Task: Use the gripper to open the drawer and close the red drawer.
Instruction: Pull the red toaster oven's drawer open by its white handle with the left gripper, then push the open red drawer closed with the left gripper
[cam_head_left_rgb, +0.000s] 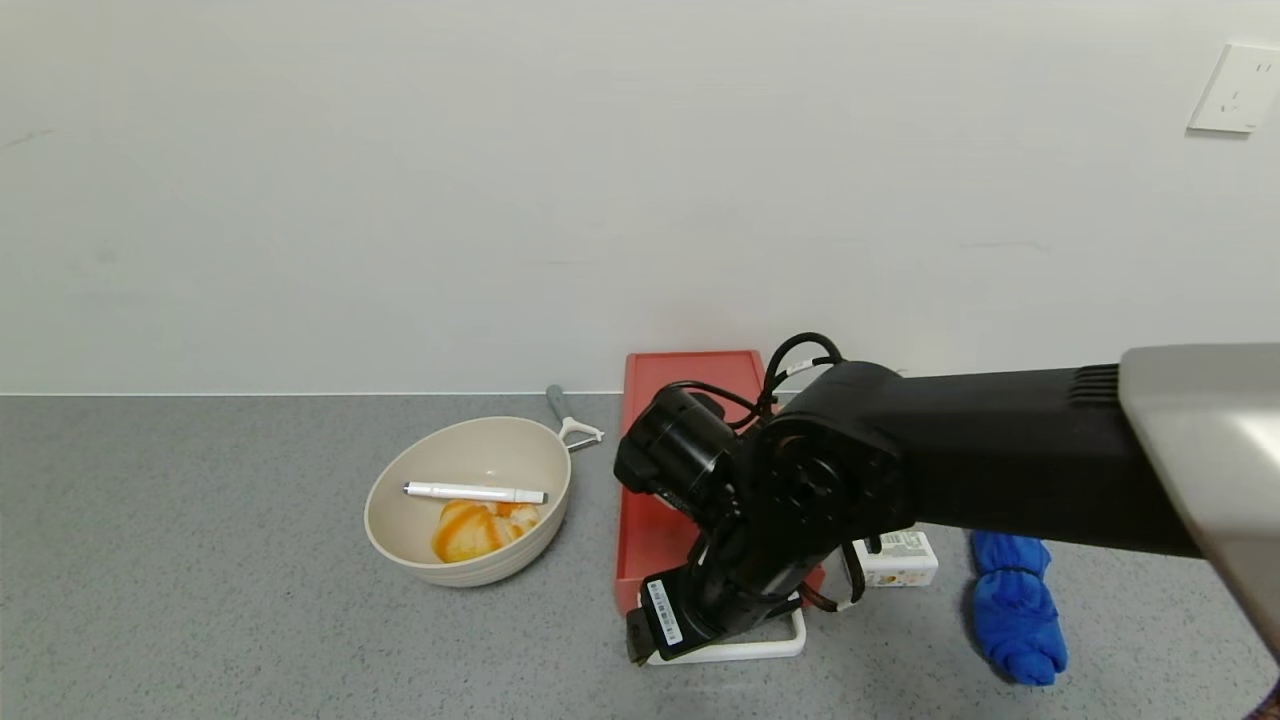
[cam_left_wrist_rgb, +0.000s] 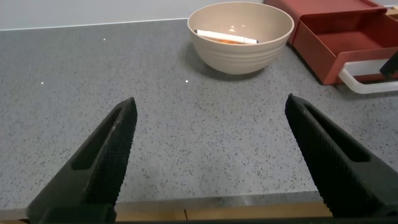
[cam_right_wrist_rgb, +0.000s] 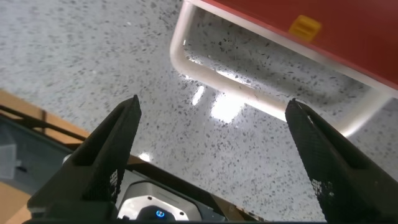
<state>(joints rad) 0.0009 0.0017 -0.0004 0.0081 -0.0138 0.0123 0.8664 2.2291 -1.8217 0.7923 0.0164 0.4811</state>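
Note:
The brick-red drawer (cam_head_left_rgb: 690, 375) lies on the grey counter with its white loop handle (cam_head_left_rgb: 770, 648) towards the front. In the left wrist view the drawer (cam_left_wrist_rgb: 348, 37) shows its tray slid out from a higher red box. My right gripper (cam_head_left_rgb: 655, 635) hangs over the drawer's front end, just above the handle. In the right wrist view the right gripper (cam_right_wrist_rgb: 211, 109) is open and empty. The handle (cam_right_wrist_rgb: 249, 93) and the drawer front (cam_right_wrist_rgb: 348, 25) lie just beyond its fingertips. My left gripper (cam_left_wrist_rgb: 211, 109) is open and empty over the counter's front edge, well left of the drawer.
A cream bowl (cam_head_left_rgb: 470, 500) holding a white pen (cam_head_left_rgb: 475, 492) and an orange-and-white item stands left of the drawer. A peeler (cam_head_left_rgb: 570, 418) lies behind it. A small carton (cam_head_left_rgb: 895, 558) and a blue cloth (cam_head_left_rgb: 1015, 605) lie right of the drawer. The wall is close behind.

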